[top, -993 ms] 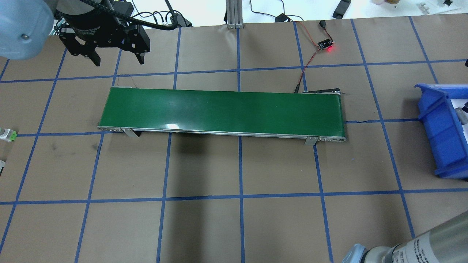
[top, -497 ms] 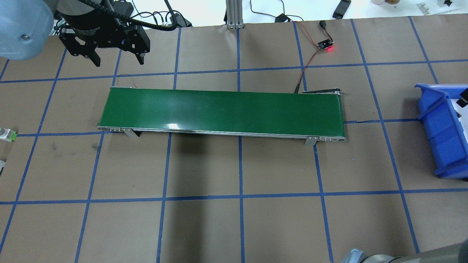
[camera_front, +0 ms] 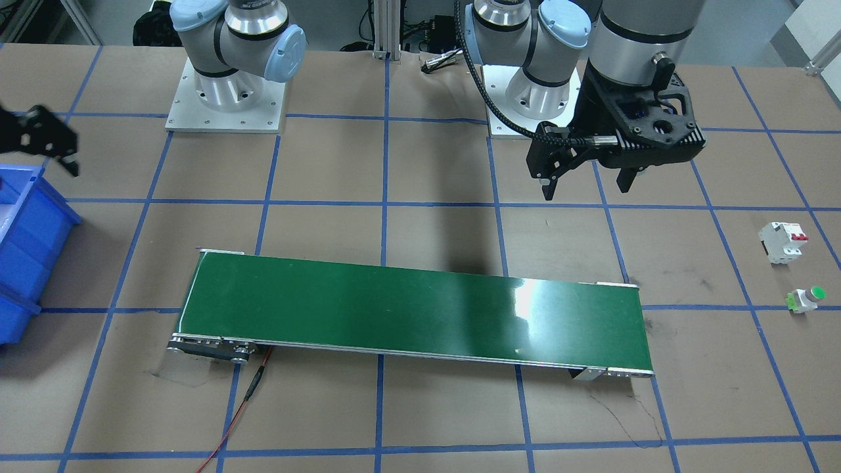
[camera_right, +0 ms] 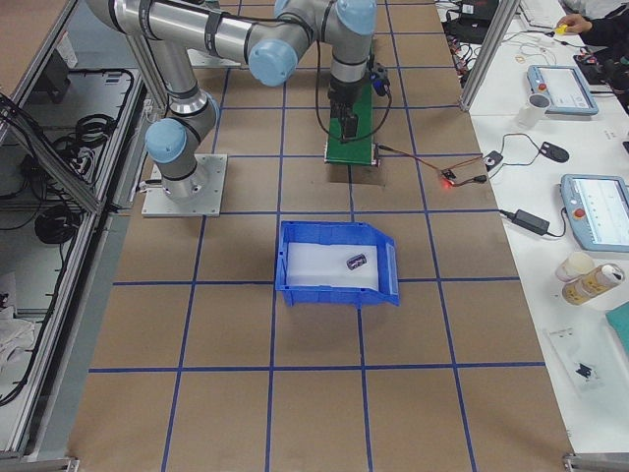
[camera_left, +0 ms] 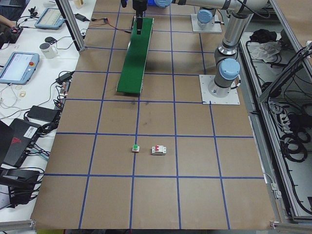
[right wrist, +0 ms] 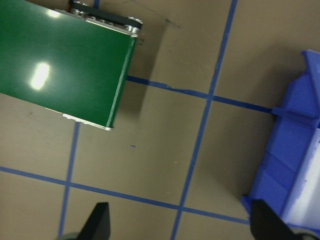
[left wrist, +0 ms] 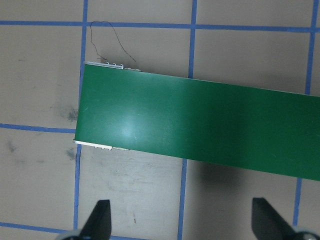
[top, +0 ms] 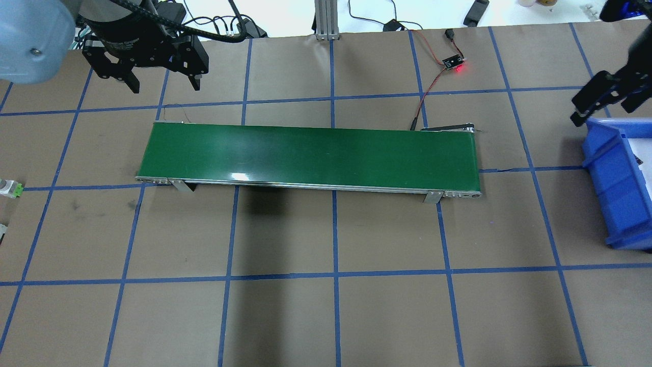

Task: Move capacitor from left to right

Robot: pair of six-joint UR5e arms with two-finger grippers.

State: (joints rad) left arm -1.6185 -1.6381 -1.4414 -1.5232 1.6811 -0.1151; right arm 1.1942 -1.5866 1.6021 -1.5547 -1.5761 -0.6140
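The capacitor (camera_right: 355, 261) is a small dark part lying on the white floor of the blue bin (camera_right: 334, 290) at the table's right end. My right gripper (top: 603, 109) hovers open and empty beside the bin's (top: 611, 178) far left corner. Its wrist view shows both fingers (right wrist: 97, 222) spread over bare table, with the bin (right wrist: 295, 165) at the right. My left gripper (top: 159, 86) hangs open and empty behind the left end of the green conveyor (top: 310, 155). It also shows in the front view (camera_front: 585, 189).
A white breaker with a red switch (camera_front: 782, 242) and a green-capped push button (camera_front: 807, 299) sit on the table at my left end. A small sensor board with a red light (top: 453, 63) and its wires lie behind the conveyor's right end.
My right gripper has risen out of the bin and moved toward its far left corner, and the right forearm has left the lower right of the overhead view. The left arm has not moved.
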